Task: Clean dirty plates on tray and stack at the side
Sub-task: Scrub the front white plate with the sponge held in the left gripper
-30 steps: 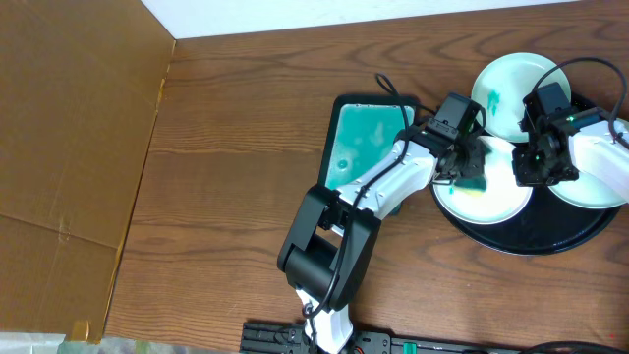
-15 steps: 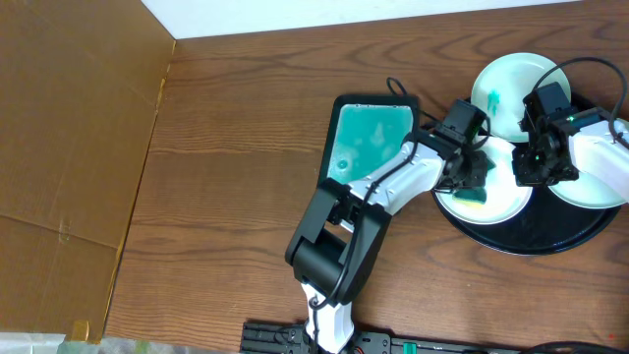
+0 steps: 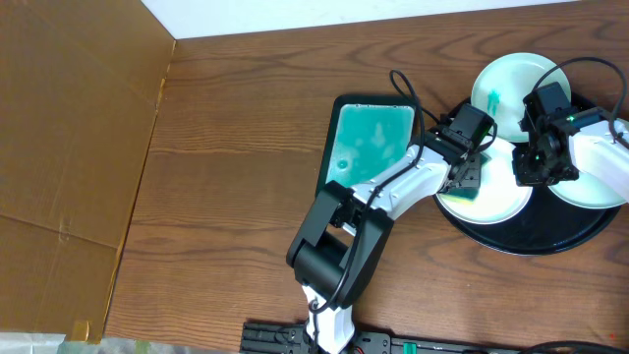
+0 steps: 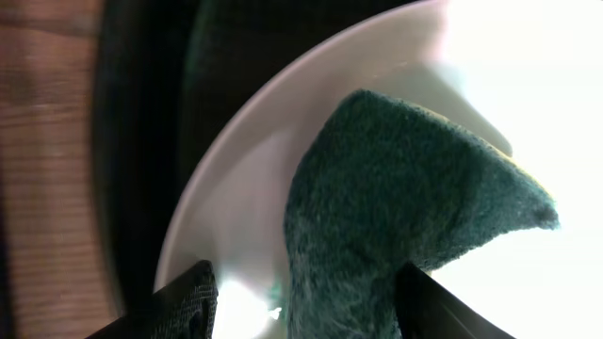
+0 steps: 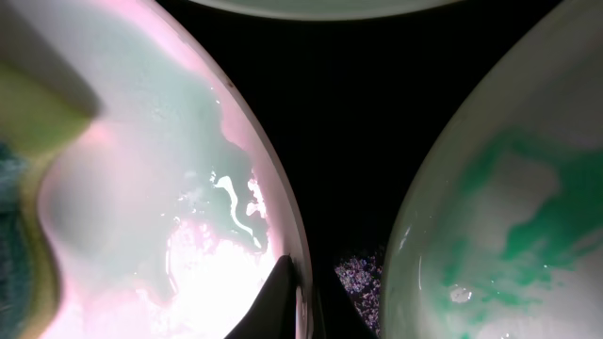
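Clamped in the left gripper (image 4: 306,301), the dark green sponge (image 4: 396,207) is shifted toward the rim of the round white plate (image 3: 506,197); scrubbing continues.

The tray (image 3: 536,239) sits at the worktop's (image 3: 246,118) right end and carries three plates (image 3: 506,84), with a sponge (image 3: 461,193) on the leftmost. A small tray (image 3: 369,143) lies just left, and cardboard (image 3: 69,147) lies far left.

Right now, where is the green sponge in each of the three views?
Overhead: sponge right of centre, on the plate nearest the teal tray.
Left wrist: fills the centre.
Right wrist: only its edge, at the far left.
Shared landmark: the white plate beneath it.
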Robot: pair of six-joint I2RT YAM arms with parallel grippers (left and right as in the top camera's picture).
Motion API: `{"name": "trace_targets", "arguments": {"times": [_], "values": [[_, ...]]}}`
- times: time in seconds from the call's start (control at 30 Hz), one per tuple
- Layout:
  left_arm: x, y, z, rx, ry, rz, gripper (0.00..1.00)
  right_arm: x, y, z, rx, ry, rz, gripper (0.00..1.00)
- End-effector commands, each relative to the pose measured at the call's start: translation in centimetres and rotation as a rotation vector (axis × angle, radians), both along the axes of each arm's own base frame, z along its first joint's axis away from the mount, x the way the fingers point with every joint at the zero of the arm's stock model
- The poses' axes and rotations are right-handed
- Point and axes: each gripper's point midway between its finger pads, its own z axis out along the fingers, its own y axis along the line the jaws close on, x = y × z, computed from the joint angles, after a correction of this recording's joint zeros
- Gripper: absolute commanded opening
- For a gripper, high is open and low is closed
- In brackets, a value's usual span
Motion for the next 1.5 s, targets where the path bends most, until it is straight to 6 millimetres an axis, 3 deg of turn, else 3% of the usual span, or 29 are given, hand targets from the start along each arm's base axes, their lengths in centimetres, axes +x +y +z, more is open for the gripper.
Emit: {"name": "trace_targets", "arguments": {"times": [0.0, 0.1, 0.17, 0.3, 0.47, 0.6, 0.77, 0.9, 1.1, 1.33, 1.47], "values": [[0.9, 4.5, 2.3, 0.134, -0.092, 0.082, 0.61, -0.8, 0.2, -1.1, -0.009, 0.034, 0.018, 0.04], [1.1, 3.7, 5.1, 0.062, -0.141, 0.076, 0.57, -0.8, 0.2, -1.1, -0.009, 0.034, 0.021, 0.04], [0.8, 2.9, 5.9, 0.005, -0.133, 0.059, 0.53, -0.8, 0.2, -1.1, -0.009, 0.034, 0.021, 0.05], [-0.6, 1.2, 4.7, -0.077, -0.047, 0.016, 0.49, -0.7, 0.3, -1.1, -0.007, 0.028, 0.022, 0.06], [-1.2, 1.1, 1.9, -0.052, 0.016, 0.007, 0.42, -0.7, 0.3, -1.1, -0.007, 0.027, 0.022, 0.06], [-1.9, -1.0, 0.6, -0.130, 0.069, -0.052, 0.38, -0.7, 0.3, -1.1, -0.007, 0.028, 0.022, 0.06], [-1.2, -2.5, 1.2, -0.178, 0.028, -0.136, 0.38, -0.7, 0.3, -1.1, -0.007, 0.028, 0.022, 0.06], [-0.4, -2.5, 1.8, -0.164, -0.007, -0.151, 0.38, -0.7, 0.3, -1.1, -0.008, 0.028, 0.025, 0.07], [0.6, -1.8, 4.5, -0.145, -0.082, -0.130, 0.38, -0.8, 0.2, -1.1, -0.009, 0.031, 0.025, 0.08], [-0.6, -3.2, 6.6, -0.244, -0.066, -0.174, 0.38, -0.7, 0.2, -1.1, -0.009, 0.030, 0.029, 0.11], [-1.5, -3.5, 5.5, -0.255, -0.023, -0.183, 0.38, -0.7, 0.2, -1.1, -0.009, 0.029, 0.029, 0.11]]}}
